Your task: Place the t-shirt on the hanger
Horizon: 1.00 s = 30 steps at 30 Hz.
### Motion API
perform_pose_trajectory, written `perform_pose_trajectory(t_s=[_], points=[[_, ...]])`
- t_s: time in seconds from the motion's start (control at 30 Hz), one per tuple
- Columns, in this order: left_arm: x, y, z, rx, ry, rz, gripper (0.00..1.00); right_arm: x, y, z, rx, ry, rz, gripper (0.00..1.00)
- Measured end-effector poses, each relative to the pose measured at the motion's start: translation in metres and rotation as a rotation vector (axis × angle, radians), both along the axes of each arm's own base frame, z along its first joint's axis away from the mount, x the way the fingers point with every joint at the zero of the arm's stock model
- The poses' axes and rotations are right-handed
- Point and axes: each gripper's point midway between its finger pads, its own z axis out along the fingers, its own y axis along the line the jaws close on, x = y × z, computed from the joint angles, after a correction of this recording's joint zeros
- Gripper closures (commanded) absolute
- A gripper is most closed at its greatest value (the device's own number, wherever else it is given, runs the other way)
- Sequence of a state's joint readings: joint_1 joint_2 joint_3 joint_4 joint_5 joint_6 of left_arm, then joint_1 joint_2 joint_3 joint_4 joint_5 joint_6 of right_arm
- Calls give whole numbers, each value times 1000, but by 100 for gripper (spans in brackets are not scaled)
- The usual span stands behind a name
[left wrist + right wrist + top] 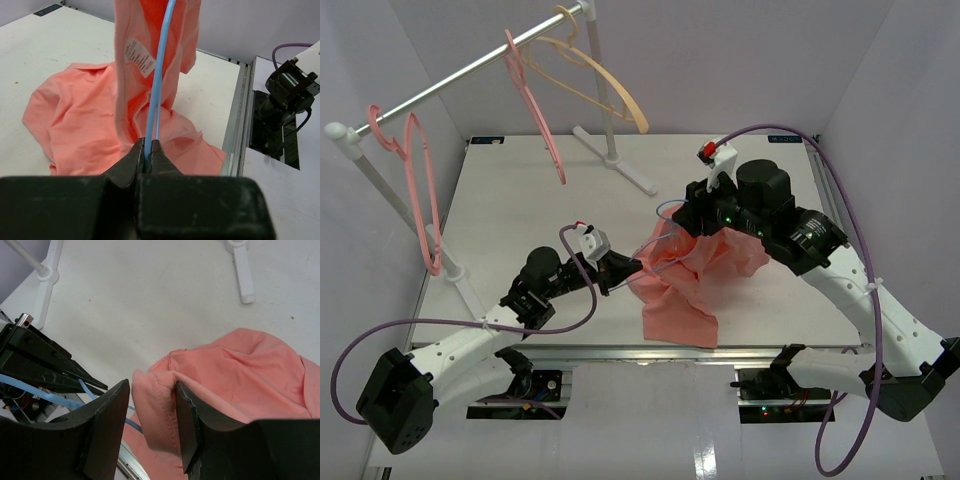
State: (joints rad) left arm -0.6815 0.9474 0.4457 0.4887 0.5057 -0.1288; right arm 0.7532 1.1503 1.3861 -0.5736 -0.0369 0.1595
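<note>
The salmon-pink t-shirt [695, 270] is bunched near the table's front edge, partly lifted, with one end hanging down onto the table. My left gripper [625, 268] is shut on the thin light-blue wire hanger [159, 75], whose wire runs up into the shirt [85, 120] beside its white label. The hanger's loop shows above the cloth in the top view [665, 210]. My right gripper [151, 385] is above the shirt with its jaws apart. A fold of the collar hem [160, 415] lies between them against one finger, with a gap to the other.
A clothes rack rail [460, 75] crosses the back left, carrying two thick pink hangers [420, 190] [535, 110] and a pale orange hanger [610, 85]. Its white foot [615, 160] stands on the table at the back. The table's metal front edge [235, 125] is close by.
</note>
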Motion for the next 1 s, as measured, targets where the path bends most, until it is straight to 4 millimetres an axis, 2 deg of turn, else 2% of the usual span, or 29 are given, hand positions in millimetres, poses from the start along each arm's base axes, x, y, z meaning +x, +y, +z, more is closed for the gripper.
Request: perform_pose_trajectory(t_s=[0.2,0.37,0.53,0.63,0.8,0.87,1.0], points=[[-6,3,5,-34,-38,-7,100,-11,-3,9,-4,-43,56,37],[-10,8,11,-65,-45,2,100,-25,-10,21,-13,-98,114,36],[-10,9,14,-90,-40,0,100,-37,-9,34,-25,-144,201,35],[-11,10,12,-103,-39,2,100,-44,-9,48,-30,-186,253,35],[-16,13,-2,-98,-23,-5,100,-49,-6,79,-85,-319,377,36],[-19,12,-3,-99,-22,-20,100,-48,-5,75,-136,-344,418,36],[-27,14,-2,-113,-32,-45,100,-44,-10,41,-279,-344,488,37]])
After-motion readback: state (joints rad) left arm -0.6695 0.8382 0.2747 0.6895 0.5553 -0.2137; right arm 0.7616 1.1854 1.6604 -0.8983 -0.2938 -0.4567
